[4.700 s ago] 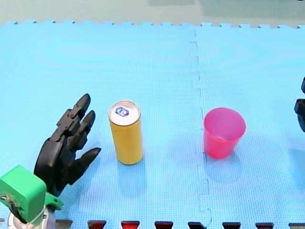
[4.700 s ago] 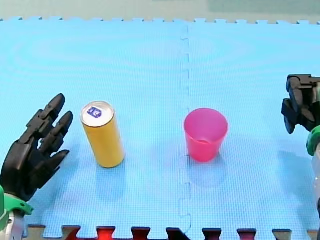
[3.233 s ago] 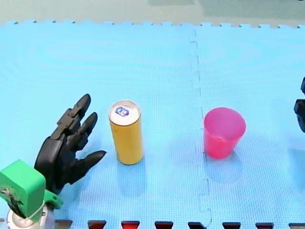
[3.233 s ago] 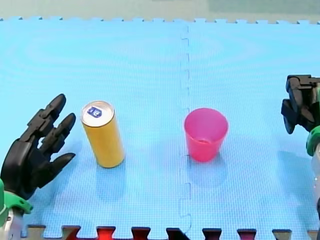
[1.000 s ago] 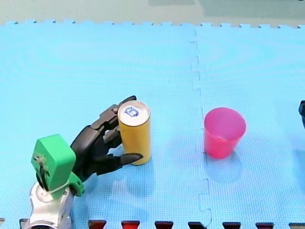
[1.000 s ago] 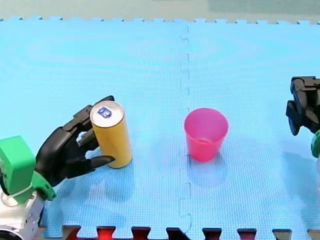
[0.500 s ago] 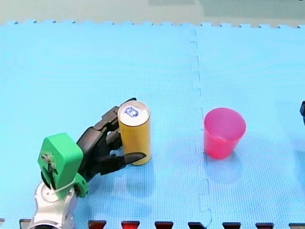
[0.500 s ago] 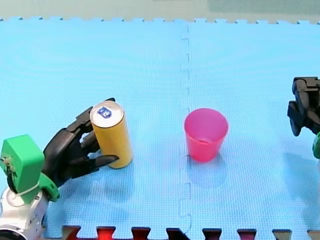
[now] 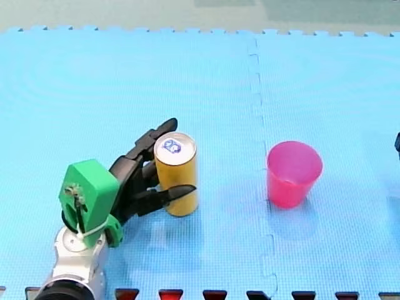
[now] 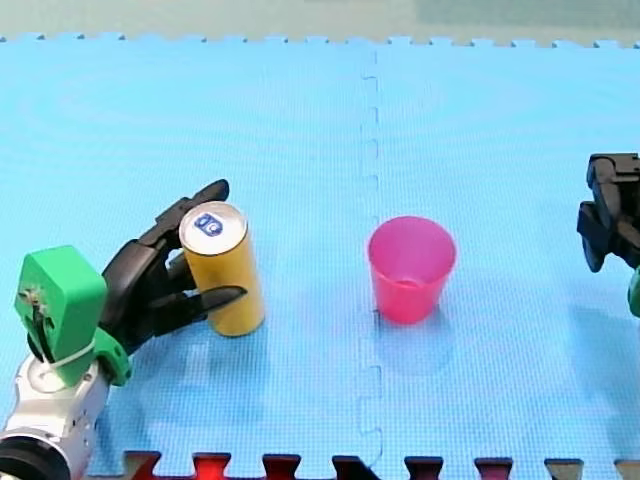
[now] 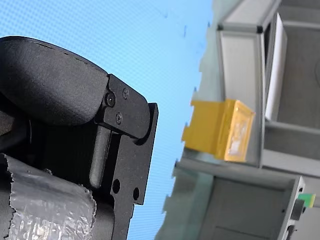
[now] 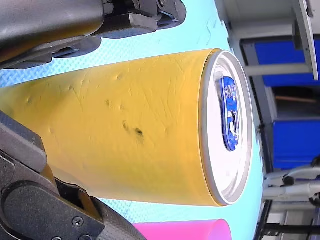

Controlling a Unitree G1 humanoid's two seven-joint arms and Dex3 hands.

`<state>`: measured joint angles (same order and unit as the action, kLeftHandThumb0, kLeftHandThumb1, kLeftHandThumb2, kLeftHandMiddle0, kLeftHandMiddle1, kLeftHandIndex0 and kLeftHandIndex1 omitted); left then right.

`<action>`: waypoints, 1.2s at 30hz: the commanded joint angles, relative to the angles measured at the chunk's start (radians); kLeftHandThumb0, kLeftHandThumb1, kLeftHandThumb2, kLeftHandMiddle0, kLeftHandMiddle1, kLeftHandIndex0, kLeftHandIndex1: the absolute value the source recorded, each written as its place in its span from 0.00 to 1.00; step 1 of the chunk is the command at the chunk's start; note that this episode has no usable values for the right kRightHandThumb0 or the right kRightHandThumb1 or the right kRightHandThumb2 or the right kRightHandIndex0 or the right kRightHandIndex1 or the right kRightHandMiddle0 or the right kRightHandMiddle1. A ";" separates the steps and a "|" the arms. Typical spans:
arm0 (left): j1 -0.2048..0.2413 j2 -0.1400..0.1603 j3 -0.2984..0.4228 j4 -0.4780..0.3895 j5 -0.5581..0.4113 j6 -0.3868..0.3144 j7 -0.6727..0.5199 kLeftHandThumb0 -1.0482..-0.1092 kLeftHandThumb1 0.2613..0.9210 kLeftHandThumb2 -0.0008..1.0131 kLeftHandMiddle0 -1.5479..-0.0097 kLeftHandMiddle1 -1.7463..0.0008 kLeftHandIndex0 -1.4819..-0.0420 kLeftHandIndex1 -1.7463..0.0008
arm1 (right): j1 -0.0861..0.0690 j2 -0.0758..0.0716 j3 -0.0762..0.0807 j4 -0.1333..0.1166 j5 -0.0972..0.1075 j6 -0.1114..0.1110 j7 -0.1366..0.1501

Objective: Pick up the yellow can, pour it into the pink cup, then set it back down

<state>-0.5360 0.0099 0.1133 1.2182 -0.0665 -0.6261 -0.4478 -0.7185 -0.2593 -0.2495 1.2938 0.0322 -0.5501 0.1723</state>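
Yellow can gripped upright by the left hand and stood on the mat.
The can's long axis is held vertical, lid pointed up; it is enclosed between the fingers behind and the thumb across its front. The pink cup is seen beyond the can, well apart from the palm. Seconds earlier the hand was kept apart from the can. How far the right hand is open cannot be told.
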 commanded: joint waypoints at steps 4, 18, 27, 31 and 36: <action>-0.008 0.004 0.002 0.010 0.009 -0.014 0.002 0.31 0.56 0.00 0.81 0.99 0.90 1.00 | -0.004 -0.005 -0.005 -0.004 0.009 0.005 0.008; -0.018 -0.004 -0.062 0.008 0.143 0.012 0.274 0.47 0.68 0.01 0.51 0.96 0.58 0.97 | -0.005 0.000 -0.004 -0.006 0.007 -0.001 0.006; -0.027 -0.026 -0.031 -0.001 0.101 0.078 0.319 0.73 0.73 0.00 0.13 0.94 0.15 0.97 | 0.001 0.003 -0.003 -0.006 0.005 -0.008 0.002; -0.028 -0.025 -0.026 -0.007 0.088 0.106 0.313 0.75 0.73 0.00 0.13 0.95 0.16 0.99 | 0.002 0.002 -0.004 -0.005 0.005 -0.007 0.001; -0.031 -0.017 -0.019 -0.008 0.076 0.131 0.302 0.74 0.74 0.00 0.13 0.96 0.16 0.99 | 0.002 0.001 -0.003 -0.004 0.004 -0.008 0.002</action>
<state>-0.5648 -0.0154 0.0902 1.2098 0.0155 -0.5080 -0.1435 -0.7184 -0.2547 -0.2517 1.2902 0.0339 -0.5536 0.1758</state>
